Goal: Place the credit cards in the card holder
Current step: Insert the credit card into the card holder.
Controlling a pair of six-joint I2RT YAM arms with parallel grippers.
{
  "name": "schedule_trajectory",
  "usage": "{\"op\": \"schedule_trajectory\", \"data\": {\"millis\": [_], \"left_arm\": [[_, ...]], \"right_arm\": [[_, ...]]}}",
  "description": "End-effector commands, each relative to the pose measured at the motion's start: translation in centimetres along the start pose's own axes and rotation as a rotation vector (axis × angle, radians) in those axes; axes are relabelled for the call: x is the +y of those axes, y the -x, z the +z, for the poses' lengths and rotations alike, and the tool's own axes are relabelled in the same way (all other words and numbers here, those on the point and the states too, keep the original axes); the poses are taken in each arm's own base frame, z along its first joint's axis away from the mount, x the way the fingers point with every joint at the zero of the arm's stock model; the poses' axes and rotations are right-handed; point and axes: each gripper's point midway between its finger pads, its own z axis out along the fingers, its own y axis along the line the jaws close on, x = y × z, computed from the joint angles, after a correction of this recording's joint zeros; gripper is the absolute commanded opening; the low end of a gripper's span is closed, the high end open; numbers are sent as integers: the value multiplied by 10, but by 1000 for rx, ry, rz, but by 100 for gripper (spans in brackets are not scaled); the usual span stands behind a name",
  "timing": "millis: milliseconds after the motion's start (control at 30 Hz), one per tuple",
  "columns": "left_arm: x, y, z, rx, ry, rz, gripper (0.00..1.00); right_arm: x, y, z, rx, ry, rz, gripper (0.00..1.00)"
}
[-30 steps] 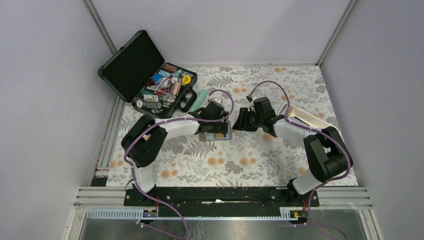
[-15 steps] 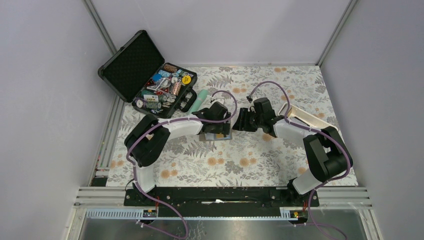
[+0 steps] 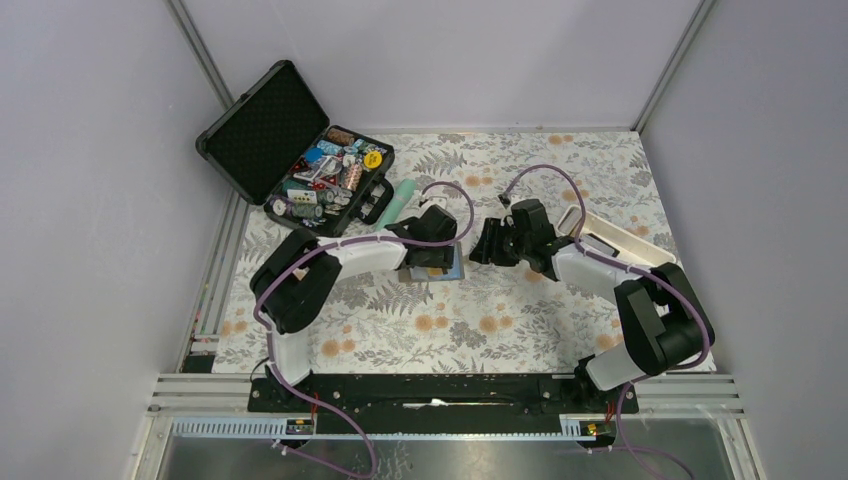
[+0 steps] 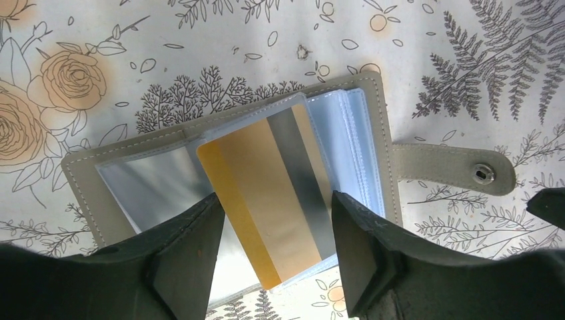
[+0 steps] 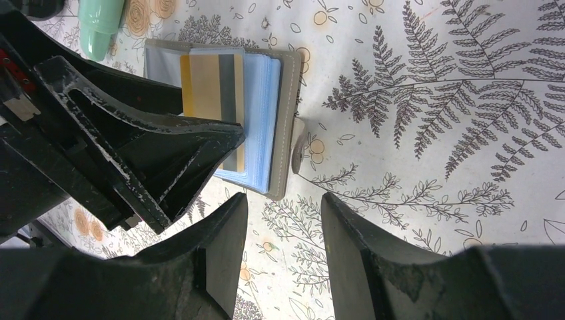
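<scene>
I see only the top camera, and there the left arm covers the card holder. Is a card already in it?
Observer: In the left wrist view the card holder lies open. An orange-yellow card lies askew on its clear sleeves and seems slipped into one.
Operator: Does the left claw hold this card?
Observer: The left claw has one finger on each side of the card. Whether they pinch it, I cannot tell.
Operator: And the right claw?
Observer: In the right wrist view the right claw is open and empty, over the cloth near the holder's snap strap.
</scene>
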Motion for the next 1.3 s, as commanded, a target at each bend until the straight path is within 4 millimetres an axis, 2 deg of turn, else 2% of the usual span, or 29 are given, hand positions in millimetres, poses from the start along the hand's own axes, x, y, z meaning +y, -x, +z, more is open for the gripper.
{"op": "schedule_trajectory", "data": {"millis": [0,200,367,567,833,1133,1267], "left_arm": [[14,-62,10,162,-6,-53,60],[5,-59,1,108,-107,-141,50],[5,-65,5,131,-147,-182,46],[8,-67,7,126,-149,-199,44],[13,-71,11,138,-136,-199,43],[15,-66,7,123,-142,-196,42],[11,-66,7,129,-165,-196,42]], "right_arm": [[7,10,-6,-43,24,-28,52],[31,4,-4,-12,113,-88,55],[54,3,0,-4,206,-83,45],[63,-3,22,40,219,-95,28],[36,-7,46,51,97,-68,26],[20,-5,48,44,27,-75,34],[19,-13,56,85,44,-78,34]]}}
